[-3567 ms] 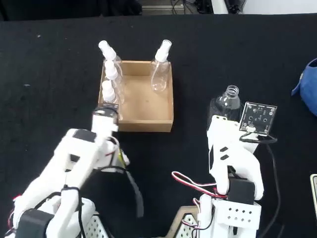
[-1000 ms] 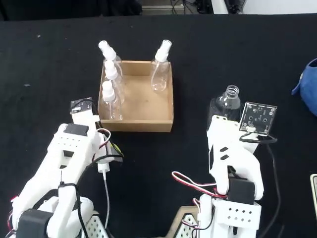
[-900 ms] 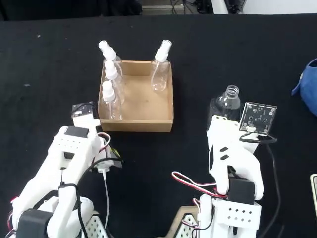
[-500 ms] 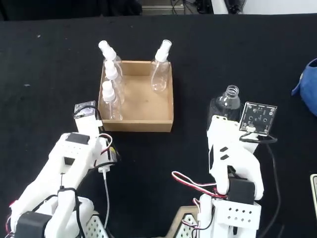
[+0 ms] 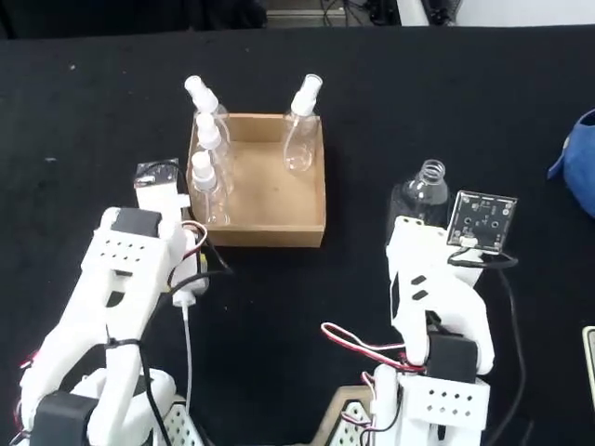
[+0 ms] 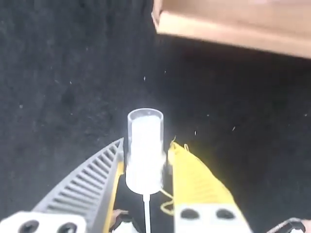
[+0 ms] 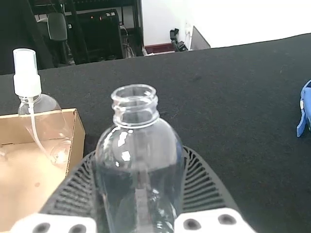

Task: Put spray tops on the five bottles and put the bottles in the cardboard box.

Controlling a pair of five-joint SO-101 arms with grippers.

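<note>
A white spray top [image 6: 145, 150] with a thin dip tube is pinched by my left gripper [image 6: 146, 145], which is shut on it just in front of the cardboard box [image 6: 233, 24]. In the high view this left gripper [image 5: 186, 277] sits near the box's [image 5: 265, 232] front left corner, the spray top [image 5: 183, 299] trailing its tube toward the arm's base. Several capped clear bottles [image 5: 206, 181] stand in the box. My right gripper [image 7: 141, 155] is shut on an upright clear bottle [image 7: 135, 111] with an open neck, right of the box [image 5: 429, 184].
A blue object [image 5: 581, 158] lies at the table's right edge. The right arm's camera board [image 5: 482, 223] juts out beside the open bottle. Black tabletop stretches between the box and the right arm.
The left arm rose a little near the box's front left edge and now carries a spray top; in the last second it swung slightly left. The right arm and its bottle stayed put.
</note>
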